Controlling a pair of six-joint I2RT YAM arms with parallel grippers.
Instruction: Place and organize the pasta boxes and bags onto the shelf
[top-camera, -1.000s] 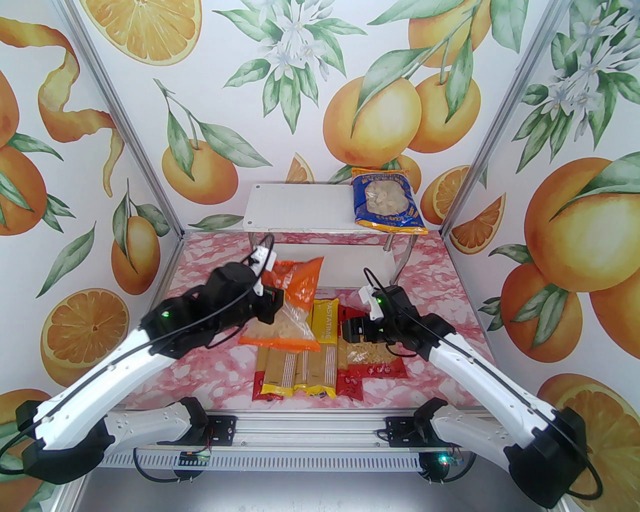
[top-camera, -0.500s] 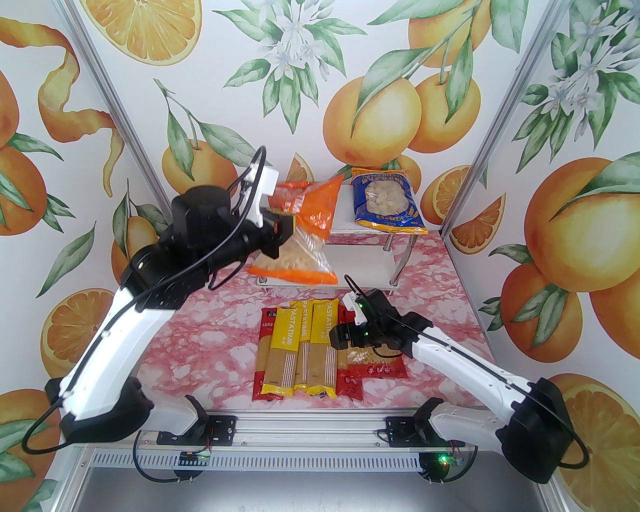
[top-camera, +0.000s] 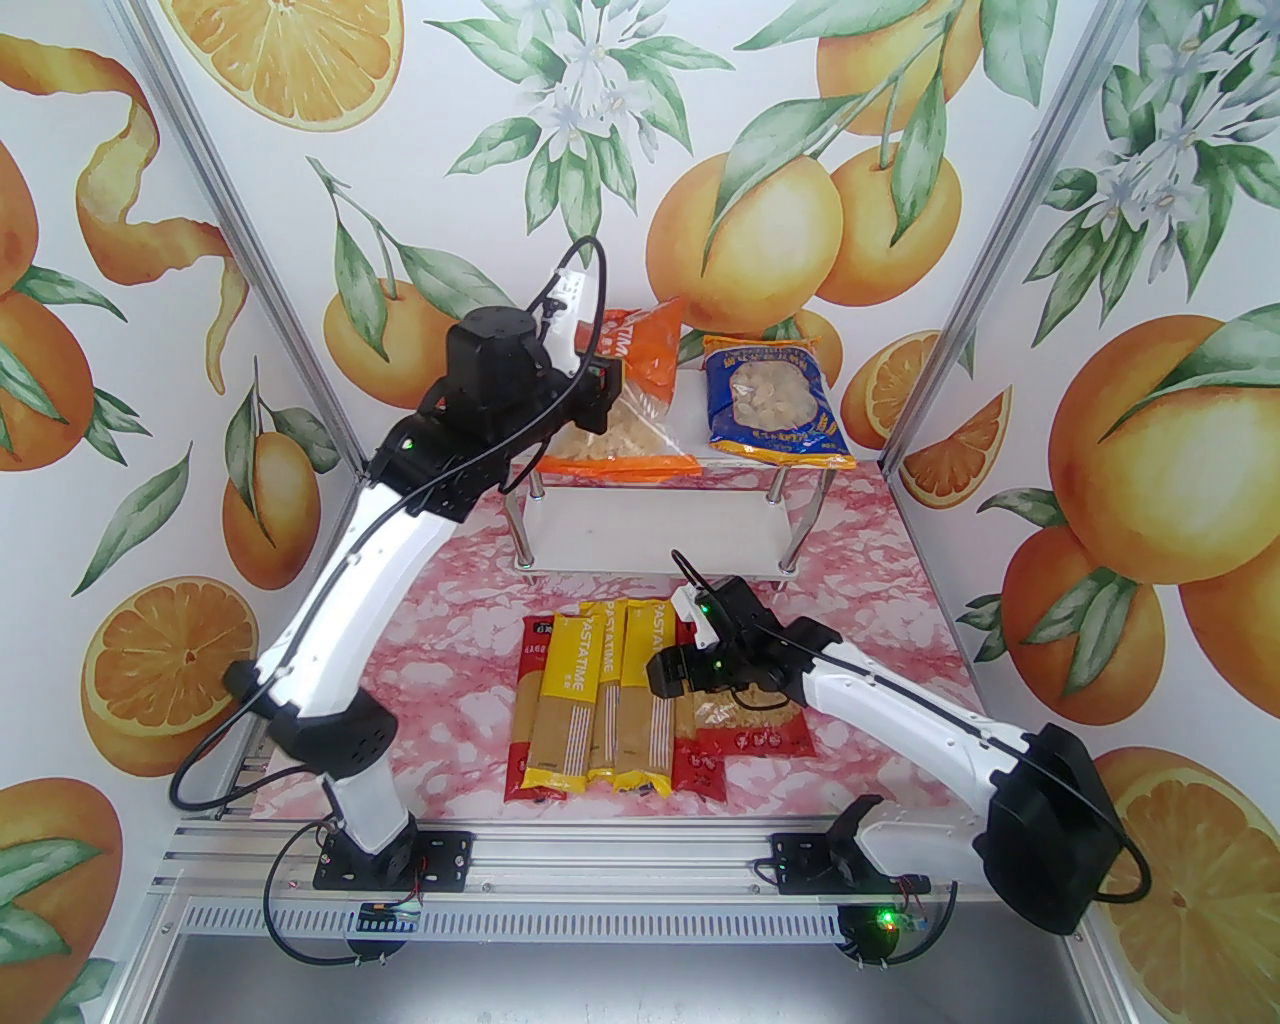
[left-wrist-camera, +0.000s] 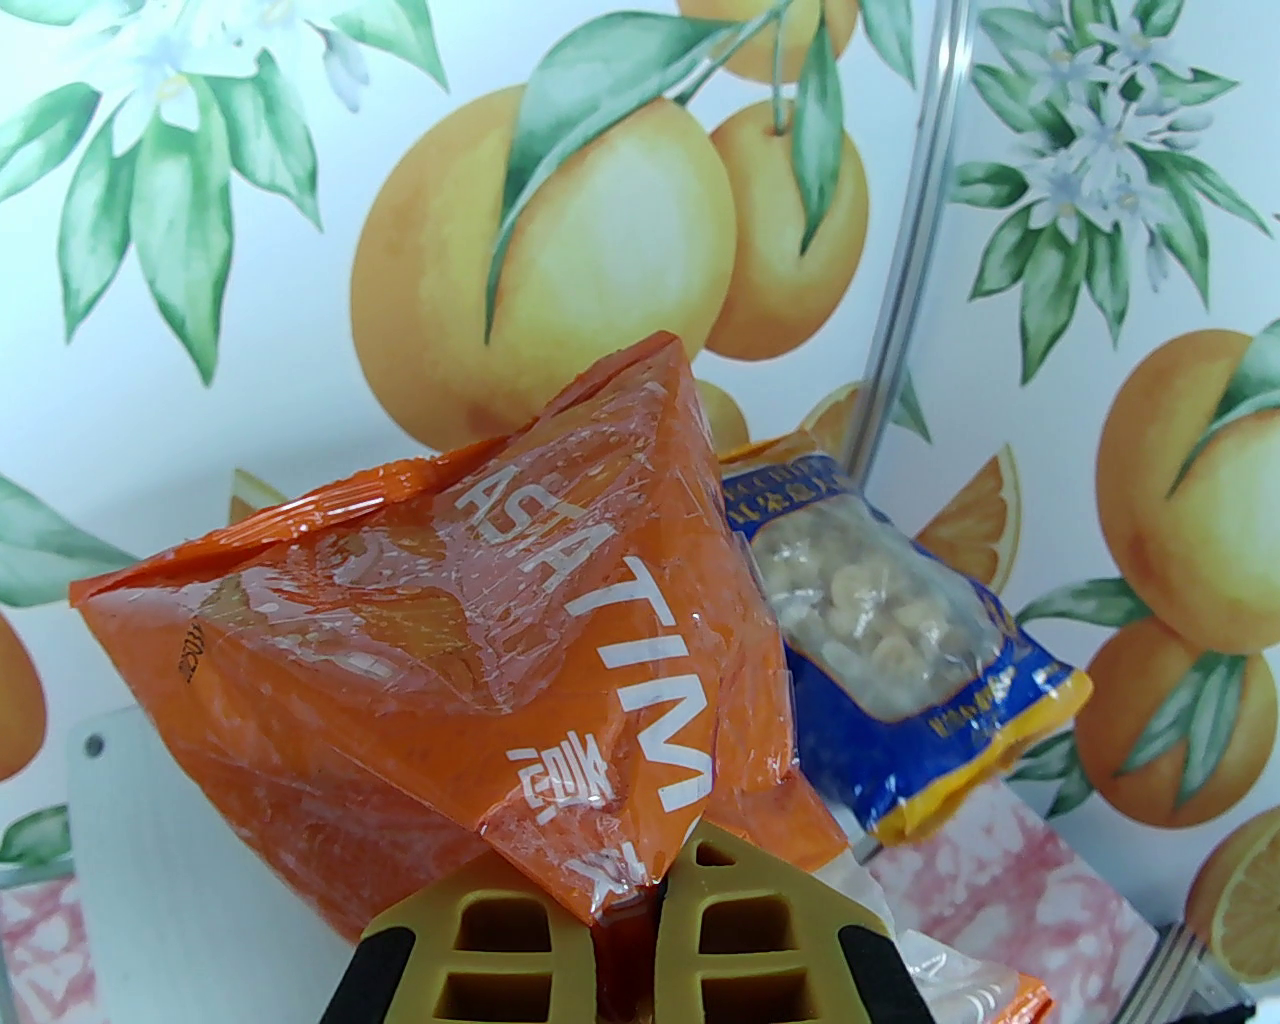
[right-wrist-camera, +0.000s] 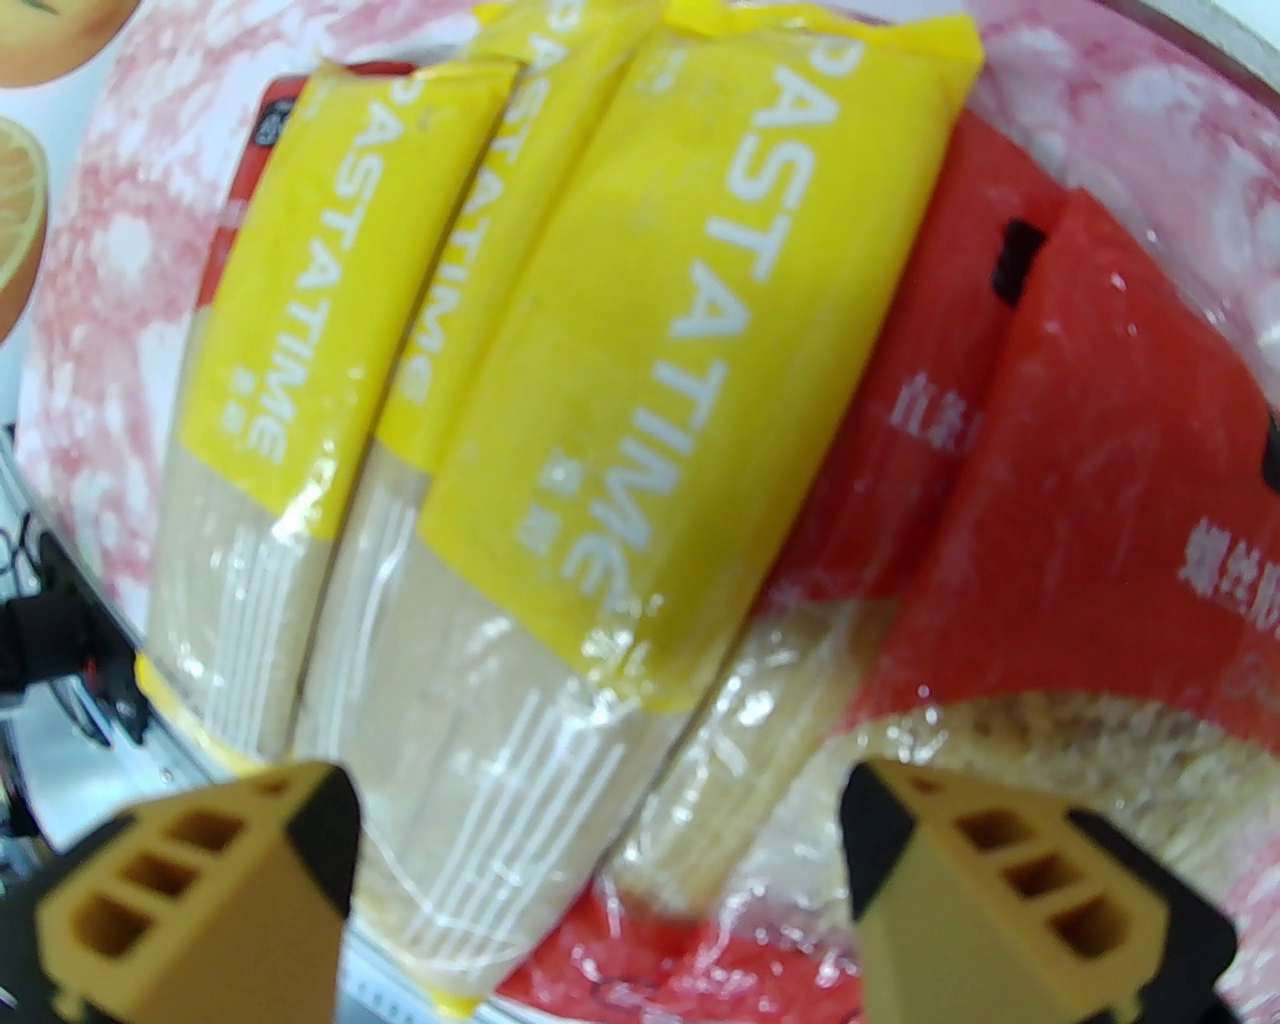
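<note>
The left gripper is clenched on a fold of the orange pasta bag; in the left wrist view its two tan fingers meet at the bottom centre of the frame with the crinkled film pinched between them. From the top camera this gripper sits just above centre, and the orange pasta bag hangs from it over the left half of the upper board of the shelf. Whether the bag's lower edge touches the board I cannot tell. Just beside it, to the right, the blue pasta bag lies flat on the same upper board; the wrist view shows it partly behind the orange one, its clear window full of pale pasta. The lower board is bare.

The right gripper hovers right of centre in the lower half of the top view, jaws spread wide and holding nothing. In its own view the gripper looks down on the yellow spaghetti packs, three of them lying side by side and overlapping. A red spaghetti pack lies against their right edge, and the red pasta bag overlaps it at the right of the frame. From above, the yellow spaghetti packs and the red pasta bag rest on the pink marbled table, in front of the shelf and apart from it.
</note>
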